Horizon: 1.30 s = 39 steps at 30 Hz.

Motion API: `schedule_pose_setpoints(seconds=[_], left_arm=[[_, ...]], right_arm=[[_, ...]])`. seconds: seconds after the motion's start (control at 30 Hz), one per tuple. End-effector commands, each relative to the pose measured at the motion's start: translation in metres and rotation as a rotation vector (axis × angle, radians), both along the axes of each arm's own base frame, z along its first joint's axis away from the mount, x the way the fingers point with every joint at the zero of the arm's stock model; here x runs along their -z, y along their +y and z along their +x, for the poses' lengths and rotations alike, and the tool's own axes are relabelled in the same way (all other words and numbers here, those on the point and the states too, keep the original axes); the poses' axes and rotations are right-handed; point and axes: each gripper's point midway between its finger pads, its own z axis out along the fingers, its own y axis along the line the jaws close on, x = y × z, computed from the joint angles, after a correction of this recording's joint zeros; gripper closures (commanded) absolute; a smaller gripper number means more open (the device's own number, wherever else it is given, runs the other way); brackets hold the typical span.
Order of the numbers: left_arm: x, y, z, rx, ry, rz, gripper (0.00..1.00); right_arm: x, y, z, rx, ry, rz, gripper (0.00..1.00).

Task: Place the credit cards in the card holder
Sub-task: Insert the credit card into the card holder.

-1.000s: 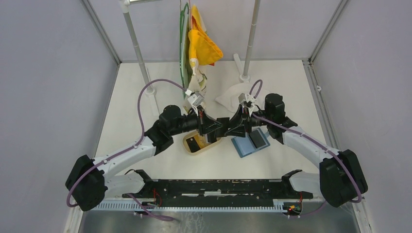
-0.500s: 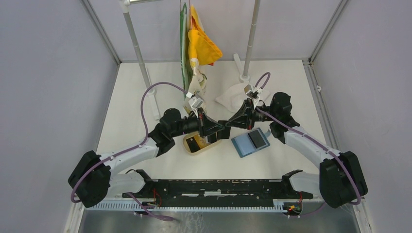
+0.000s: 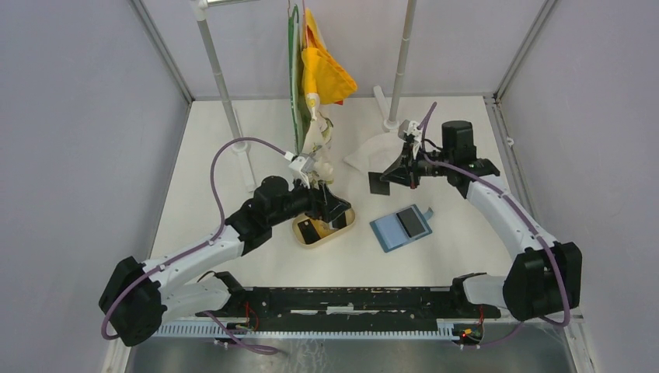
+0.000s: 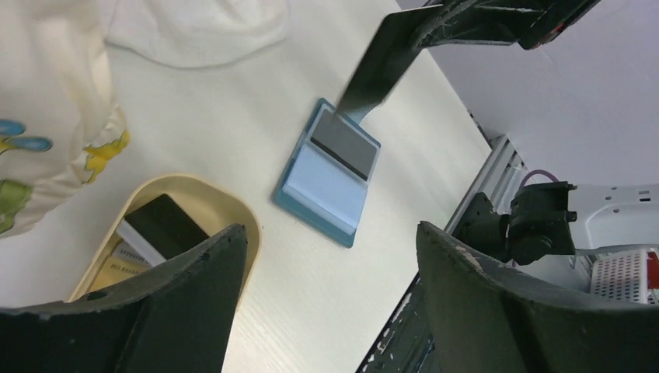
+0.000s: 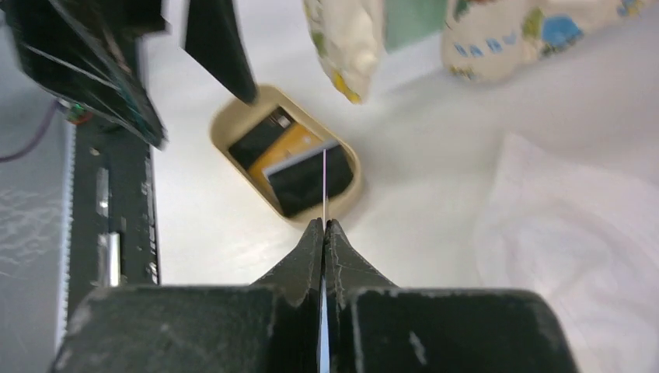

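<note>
My right gripper [image 3: 391,175] is shut on a black credit card [image 3: 378,183] and holds it in the air behind the blue card holder [image 3: 392,233]. The right wrist view shows this card edge-on [image 5: 323,183] between the shut jaws [image 5: 323,225]. The card holder [image 4: 326,190] lies flat on the table with a dark credit card [image 3: 409,223] on its face. My left gripper [image 3: 330,208] hovers over the tan tray [image 3: 305,239], wide open and empty [image 4: 330,229]. Another black card [image 4: 162,225] lies in the tray.
The tan oval tray [image 5: 221,124] also holds a gold card [image 5: 289,146]. A white cloth [image 3: 365,155] lies behind the right gripper. Yellow and green fabric items [image 3: 322,74] hang from a rack with two poles [image 3: 220,78] at the back.
The grippers met over the table between tray and holder; the left opened and drew back over the tray. The right shut on the black card and carried it up and back.
</note>
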Motion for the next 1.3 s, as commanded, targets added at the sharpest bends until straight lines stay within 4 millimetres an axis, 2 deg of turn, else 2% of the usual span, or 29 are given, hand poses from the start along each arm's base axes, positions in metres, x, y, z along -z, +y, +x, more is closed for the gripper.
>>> schedule_pose_setpoints(seconds=[0.0, 0.13, 0.27, 0.33, 0.47, 0.53, 0.67, 0.73, 0.9, 1.07, 1.27], left_arm=[[-0.008, 0.004, 0.003, -0.032, 0.018, 0.009, 0.15], [-0.001, -0.025, -0.013, 0.052, 0.104, -0.083, 0.23], [0.010, -0.062, -0.023, 0.039, 0.078, -0.008, 0.25], [0.019, -0.081, -0.028, 0.041, 0.081, 0.032, 0.31], [0.052, -0.113, -0.033, 0.027, 0.090, 0.139, 0.42], [0.068, -0.125, -0.034, 0.015, 0.096, 0.193, 0.45], [0.087, -0.145, -0.027, -0.003, 0.094, 0.256, 0.48], [0.102, -0.150, -0.022, -0.016, 0.098, 0.298, 0.52], [0.120, -0.155, -0.013, -0.039, 0.094, 0.363, 0.60], [0.141, -0.145, -0.009, -0.078, 0.112, 0.435, 0.73], [0.159, -0.132, -0.008, -0.118, 0.131, 0.505, 0.80]], right_arm=[[0.059, -0.045, -0.016, -0.035, 0.091, -0.260, 1.00], [0.093, -0.066, -0.032, -0.052, 0.215, -0.321, 1.00], [0.117, -0.080, -0.040, -0.052, 0.311, -0.333, 1.00], [0.123, -0.083, -0.038, -0.039, 0.350, -0.322, 1.00], [0.130, -0.088, -0.035, -0.031, 0.419, -0.295, 1.00], [0.133, -0.088, -0.034, -0.038, 0.445, -0.289, 1.00], [0.137, -0.096, -0.026, -0.009, 0.490, -0.268, 1.00], [0.139, -0.097, -0.024, -0.001, 0.510, -0.262, 1.00], [0.139, -0.099, -0.016, 0.024, 0.527, -0.250, 1.00], [0.141, -0.099, -0.011, 0.038, 0.557, -0.234, 1.00], [0.152, -0.099, -0.012, 0.053, 0.619, -0.211, 1.00]])
